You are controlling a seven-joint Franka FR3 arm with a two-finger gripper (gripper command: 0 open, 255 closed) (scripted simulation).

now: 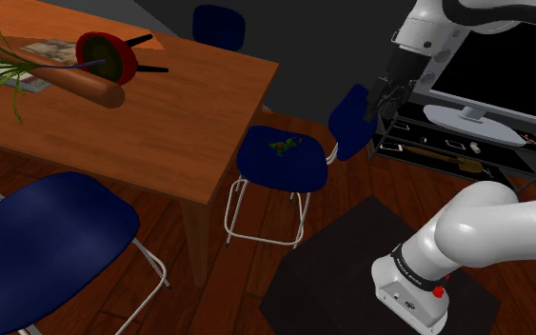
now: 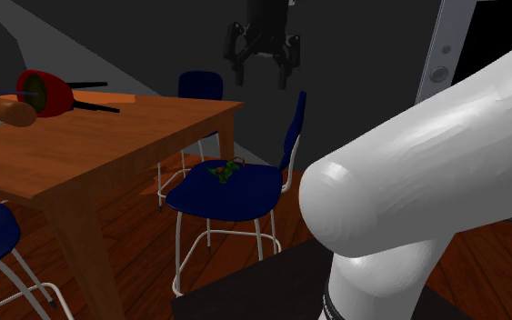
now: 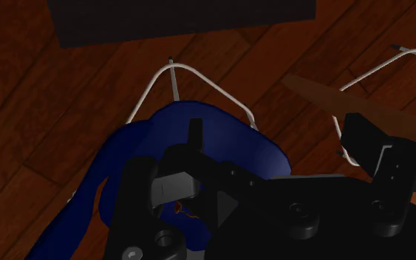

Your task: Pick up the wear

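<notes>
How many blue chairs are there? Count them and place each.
3. One blue chair stands at the shoulder view's lower left, one at the table's end holds a small green thing, one behind the table. More may be hidden.

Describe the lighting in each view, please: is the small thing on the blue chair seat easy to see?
Shoulder view: dim, yet the small green thing stands out on the blue seat. Second exterior view: the black pincer has low contrast against the dark wall. Wrist view: darkest; the pincer's black body covers much of the seat.
</notes>
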